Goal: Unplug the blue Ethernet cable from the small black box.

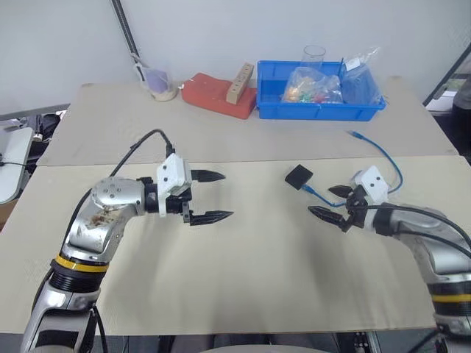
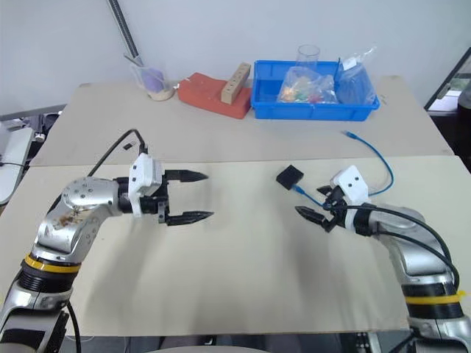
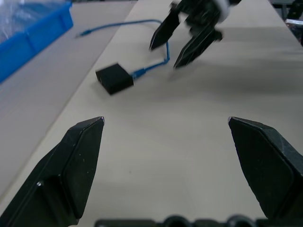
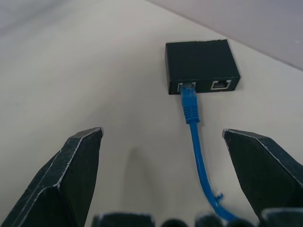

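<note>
The blue Ethernet cable (image 4: 193,124) is still plugged into the small black box (image 4: 200,64) — you can see its plug seated in one of two ports on the box's near face, the neighbouring port empty. The box lies flat on the surface (image 1: 243,257), right of centre. From the plug the cable runs toward your right tool (image 1: 333,214), passes under it, then loops back and away, with its free end (image 1: 355,135) lying loose toward the blue plastic bin (image 1: 316,109).

Your right tool hovers just short of the box, jaws spread wide, nothing in them; the cable lies between the fingers' line of approach. Your left tool (image 1: 213,196) hangs well apart over bare surface, pointing across toward the box, also wide open and empty.

Handling, as a judgement: the box looks light and will likely slide or lift if you pull the cable alone — expect to pin it with one tool. The cord is thin and limp, so tugging on it mid-length would only drag things about and strain the plug. Take hold on the stiff moulded boot right behind the plug, and pull straight out along the port. These plugs usually carry a small latch tab; whether it faces up or down here you cannot tell, and it may resist.

At the far edge sit the bin with bagged items, a red block (image 1: 218,94) and a small cup (image 1: 160,84) — all well clear.
</note>
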`<state>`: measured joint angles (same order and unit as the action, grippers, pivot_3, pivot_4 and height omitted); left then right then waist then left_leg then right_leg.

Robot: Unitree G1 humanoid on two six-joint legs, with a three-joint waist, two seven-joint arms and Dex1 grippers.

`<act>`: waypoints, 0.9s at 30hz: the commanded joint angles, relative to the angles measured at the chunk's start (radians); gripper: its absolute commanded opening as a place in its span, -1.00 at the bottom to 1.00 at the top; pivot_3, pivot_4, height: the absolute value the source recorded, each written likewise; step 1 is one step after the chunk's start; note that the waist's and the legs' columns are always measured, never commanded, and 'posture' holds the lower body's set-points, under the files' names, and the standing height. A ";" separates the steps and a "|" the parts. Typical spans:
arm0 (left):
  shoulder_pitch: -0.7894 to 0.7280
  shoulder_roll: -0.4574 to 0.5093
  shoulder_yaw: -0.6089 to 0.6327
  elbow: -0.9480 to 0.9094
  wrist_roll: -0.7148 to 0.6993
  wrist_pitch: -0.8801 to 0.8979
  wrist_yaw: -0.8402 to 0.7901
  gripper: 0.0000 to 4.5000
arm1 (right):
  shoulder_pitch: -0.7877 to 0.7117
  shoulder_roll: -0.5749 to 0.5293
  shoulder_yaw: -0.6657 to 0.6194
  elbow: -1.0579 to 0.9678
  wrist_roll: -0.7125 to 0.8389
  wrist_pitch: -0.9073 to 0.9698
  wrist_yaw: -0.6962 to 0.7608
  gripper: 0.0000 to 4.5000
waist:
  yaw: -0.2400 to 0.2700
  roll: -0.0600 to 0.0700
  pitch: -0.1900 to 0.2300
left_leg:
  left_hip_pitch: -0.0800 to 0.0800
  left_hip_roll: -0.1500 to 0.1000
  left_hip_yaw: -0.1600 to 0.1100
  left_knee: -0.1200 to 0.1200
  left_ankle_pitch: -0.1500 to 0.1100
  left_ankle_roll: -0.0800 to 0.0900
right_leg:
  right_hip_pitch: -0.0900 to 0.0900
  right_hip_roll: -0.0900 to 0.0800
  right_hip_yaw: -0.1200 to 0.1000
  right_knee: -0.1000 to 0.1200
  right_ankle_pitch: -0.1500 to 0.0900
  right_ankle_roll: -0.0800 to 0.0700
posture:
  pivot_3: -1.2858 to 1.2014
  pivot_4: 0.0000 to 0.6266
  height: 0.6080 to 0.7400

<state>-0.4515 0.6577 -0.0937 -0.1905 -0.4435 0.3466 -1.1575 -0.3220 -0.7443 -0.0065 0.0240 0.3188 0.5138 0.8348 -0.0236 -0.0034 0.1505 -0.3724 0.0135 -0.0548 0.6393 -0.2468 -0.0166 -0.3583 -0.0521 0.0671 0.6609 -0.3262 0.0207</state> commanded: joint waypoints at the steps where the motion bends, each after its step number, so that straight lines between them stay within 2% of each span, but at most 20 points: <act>1: -0.038 0.009 0.005 -0.082 -0.054 0.033 -0.028 0.98 | -0.099 0.020 0.035 0.115 -0.040 -0.034 0.032 1.00 | 0.000 0.000 0.000 | 0.000 0.000 0.000 0.001 0.000 0.000 | 0.000 0.000 0.000 0.000 0.000 0.000 | 0.03 -0.52 1.00; 7: -0.030 0.031 -0.005 -0.144 -0.055 0.052 -0.043 0.98 | -0.236 0.073 0.080 0.312 -0.106 -0.076 0.057 1.00 | -0.006 0.000 0.000 | 0.000 0.000 0.000 0.001 0.000 0.000 | 0.000 0.000 0.000 0.002 0.000 0.000 | 0.03 -0.52 1.00; 10: -0.016 0.039 0.000 -0.157 -0.049 0.056 -0.037 1.00 | -0.257 0.079 0.087 0.340 -0.112 -0.072 0.089 0.63 | -0.006 0.000 0.000 | 0.000 0.000 0.000 0.001 0.000 0.000 | 0.000 0.000 0.000 0.002 0.000 0.000 | 0.03 -0.52 1.00; 20: 0.015 0.048 -0.002 -0.176 -0.047 0.064 -0.026 1.00 | -0.288 0.126 0.095 0.380 -0.145 -0.123 0.109 -0.90 | -0.018 0.000 0.000 | 0.000 0.001 -0.001 0.001 0.000 0.000 | 0.000 0.001 0.000 0.002 0.000 0.000 | 0.03 -0.52 1.00; 21: 0.020 0.045 -0.003 -0.178 -0.050 0.071 -0.020 1.00 | -0.286 0.126 0.087 0.379 -0.145 -0.135 0.107 -0.99 | -0.018 0.000 0.000 | 0.000 0.001 -0.001 0.001 0.000 0.000 | 0.000 0.001 0.000 0.002 0.000 0.000 | 0.03 -0.52 1.00; 22: 0.026 0.035 0.002 -0.183 -0.068 0.095 -0.005 1.00 | -0.280 0.118 0.085 0.367 -0.154 -0.163 0.108 -1.00 | -0.018 0.000 0.000 | 0.000 0.001 -0.001 0.001 0.000 0.000 | 0.000 0.001 0.000 0.002 0.000 0.000 | 0.03 -0.52 1.00; 27: -0.004 -0.027 0.101 -0.151 -0.285 0.370 0.128 1.00 | -0.226 0.041 0.094 0.238 -0.271 -0.567 0.097 -1.00 | -0.016 0.001 0.000 | -0.001 0.001 -0.001 0.002 0.000 0.000 | -0.001 0.000 0.000 0.002 0.000 0.000 | 0.03 -0.52 1.00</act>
<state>-0.4310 0.6317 -0.0519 -0.3385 -0.6487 0.6404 -1.0645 -0.5427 -0.6638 0.1017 0.3423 0.0853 0.1111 0.9330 -0.0393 -0.0029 0.1507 -0.3736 0.0141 -0.0558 0.6409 -0.2468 -0.0166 -0.3598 -0.0522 0.0670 0.6630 -0.3263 0.0209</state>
